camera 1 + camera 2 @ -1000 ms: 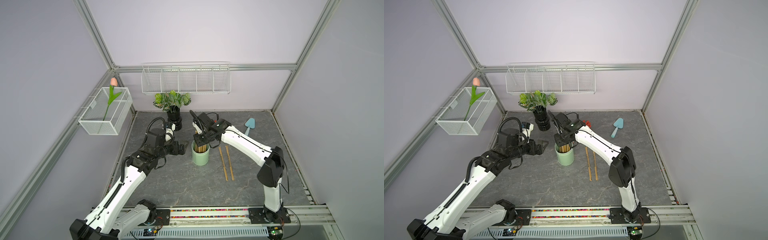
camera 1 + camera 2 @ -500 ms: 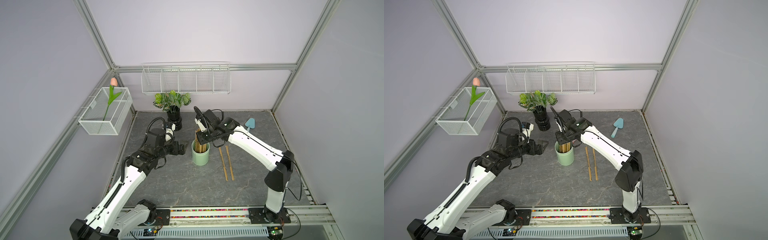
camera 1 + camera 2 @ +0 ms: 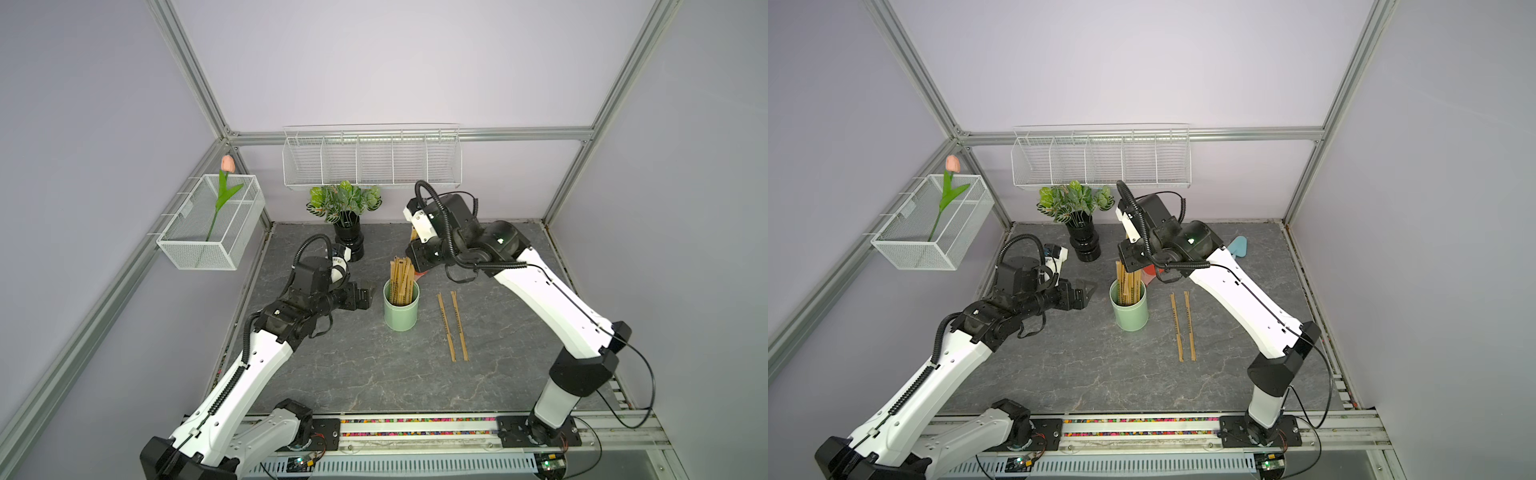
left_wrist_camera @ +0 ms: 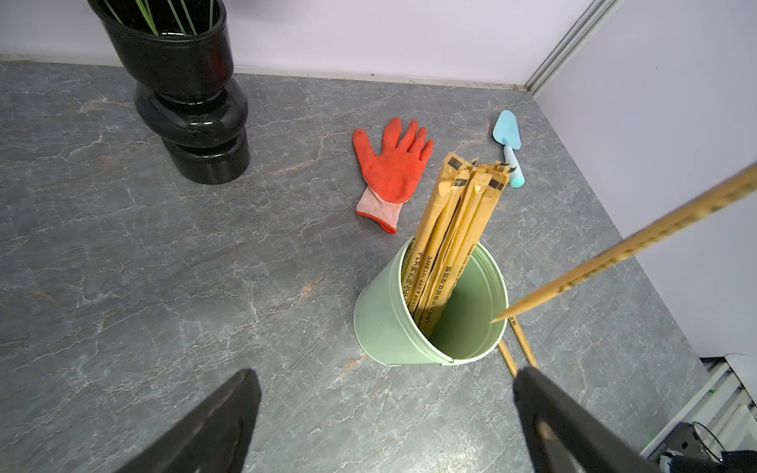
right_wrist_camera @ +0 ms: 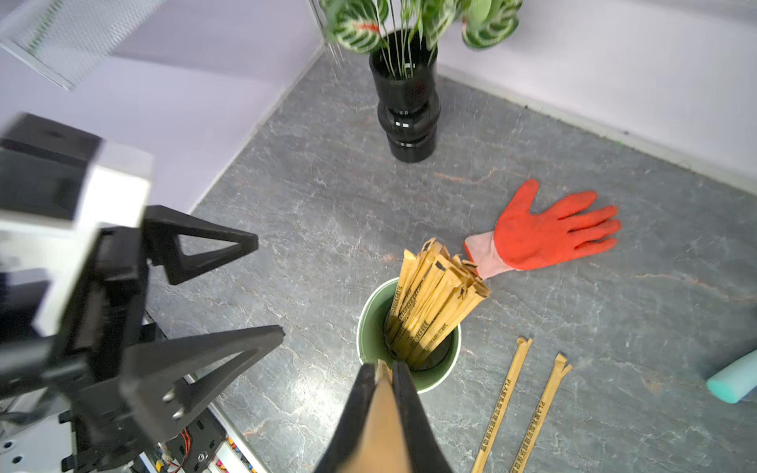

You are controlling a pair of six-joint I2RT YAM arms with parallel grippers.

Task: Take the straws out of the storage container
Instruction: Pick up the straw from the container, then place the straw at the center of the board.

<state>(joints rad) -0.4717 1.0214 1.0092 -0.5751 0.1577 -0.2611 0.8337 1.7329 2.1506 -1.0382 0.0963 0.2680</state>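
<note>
We see right tool [image 5: 383, 368] clamped on one straw [image 4: 614, 254] above storage container [image 3: 401, 320]; left tool [image 5: 269, 286] spread wide, holding nothing, beside it.

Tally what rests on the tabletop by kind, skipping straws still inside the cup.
Loose straws: 2
Mint cup: 1
Black vase: 1
Orange glove: 1
Blue trowel: 1
Total: 6

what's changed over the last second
The right gripper, shut on one straw, rose from the cup and drew that straw up, its tip now near the rim. The left gripper stayed open beside the cup. The two loose straws and the bundle did not move.
</note>
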